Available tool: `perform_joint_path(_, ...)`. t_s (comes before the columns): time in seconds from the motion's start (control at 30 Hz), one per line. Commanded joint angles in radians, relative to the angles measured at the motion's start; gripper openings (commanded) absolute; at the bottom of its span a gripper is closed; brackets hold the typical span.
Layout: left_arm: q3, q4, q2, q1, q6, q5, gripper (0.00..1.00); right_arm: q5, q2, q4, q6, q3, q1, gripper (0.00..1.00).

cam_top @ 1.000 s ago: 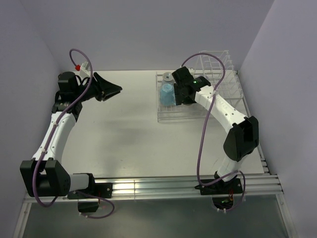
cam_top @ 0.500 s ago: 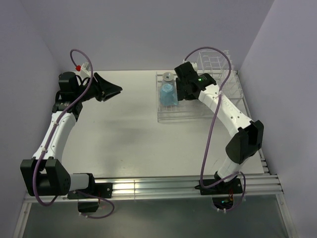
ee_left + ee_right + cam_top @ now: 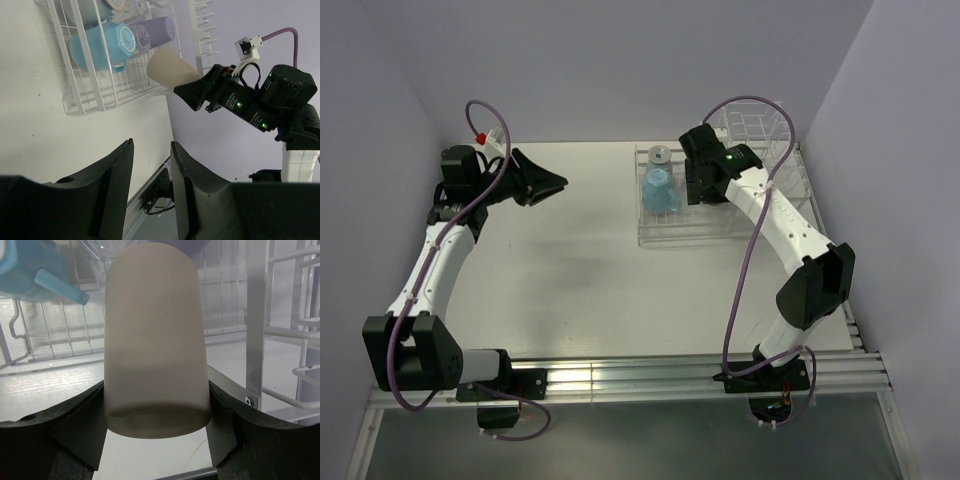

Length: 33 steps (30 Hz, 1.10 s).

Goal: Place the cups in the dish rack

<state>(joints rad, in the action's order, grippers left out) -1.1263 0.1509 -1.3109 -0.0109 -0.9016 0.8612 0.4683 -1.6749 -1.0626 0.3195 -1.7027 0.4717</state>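
top view, rack: the white wire dish rack (image 3: 760,215) sits far right on the white counter (image 3: 570,260), its upright dividers at the back right.
top view, mug: a light blue handled mug (image 3: 658,190) stands mouth-down in the flat tray's left part.
top view, right tool (image 3: 697,188): it hangs over the tray just right of the mug, and its own body hides what it grips.
top view, left tool (image 3: 545,185): it is above bare counter at far left, well apart from the rack.
left wrist, cup axis: the plain tan brown cup (image 3: 167,72) has its long axis in line with the right tool's fingers, with the free end slanting down toward the tray.
left wrist, cup place: it is at the tray's edge, near the lavender tumbler (image 3: 160,30) and a clear glass (image 3: 141,35). I cannot tell whether it touches the wire.
left wrist, left tool: the black fingers (image 3: 115,195) are apart with nothing between them.
right wrist, grip: the right tool is clamped on the tan brown cup, one finger on each side.
right wrist, cup axis: it runs up the picture, with the cup's long side facing the camera. I cannot tell which end is the mouth.
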Motion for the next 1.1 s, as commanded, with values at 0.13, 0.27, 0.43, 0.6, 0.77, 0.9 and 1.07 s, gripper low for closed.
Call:
perform_joint_path(0.13, -0.049, 0.006, -0.024, 0.0, 0.035, 0.047, 0.42, -0.045, 0.006, -0.065, 0.004, -0.077, -0.027, 0.04)
perform_joint_path(0.27, -0.056, 0.015, -0.033, 0.0, 0.043, 0.05, 0.42, -0.046, 0.0, -0.094, 0.0, -0.101, -0.031, 0.04)
perform_joint_path(0.43, -0.056, 0.021, -0.039, 0.0, 0.05, 0.05, 0.41, -0.046, -0.003, -0.117, -0.005, -0.107, -0.036, 0.04)
perform_joint_path(0.6, -0.056, 0.012, -0.05, 0.0, 0.043, 0.058, 0.42, -0.065, -0.016, -0.134, -0.014, -0.098, -0.036, 0.04)
perform_joint_path(0.77, -0.067, 0.015, -0.059, 0.0, 0.041, 0.059, 0.41, -0.092, -0.028, -0.137, -0.026, -0.106, -0.036, 0.04)
perform_joint_path(0.9, -0.064, 0.007, -0.068, 0.0, 0.036, 0.062, 0.42, -0.109, -0.054, -0.148, -0.033, -0.127, -0.038, 0.04)
perform_joint_path(1.07, -0.059, 0.007, -0.073, 0.0, 0.04, 0.065, 0.41, -0.12, -0.078, -0.148, -0.04, -0.129, -0.038, 0.04)
